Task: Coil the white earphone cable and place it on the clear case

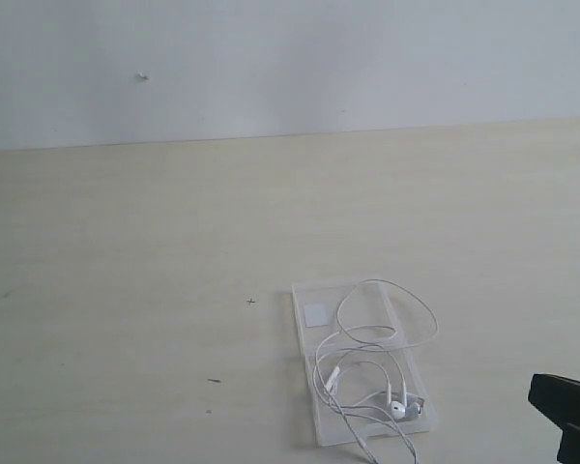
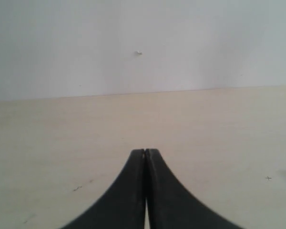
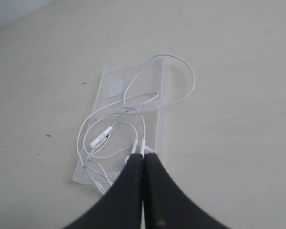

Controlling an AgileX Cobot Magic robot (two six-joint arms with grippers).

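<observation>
The right gripper has its two black jaws pressed flat together with nothing between them. In its wrist view the tips line up with the two earbuds, but the exterior view shows this gripper low at the right edge, well apart from the earbuds and touching neither wire nor box. The left gripper is likewise closed tight and empty, and beyond it there is only bare tabletop and the wall. The white earphone cable lies in loose, uneven loops on the clear case, which rests flat and opened out on the pale wooden table. The earbuds sit side by side on the near half of the case, close to its right corner. The inline piece lies on the same half, toward the left edge. One large loop crosses the far half and hangs over the case's right edge onto the table. A few strands trail off the near edge. A small white square sticker sits on the far half, beside the loop. The plain white wall stands behind the table.
</observation>
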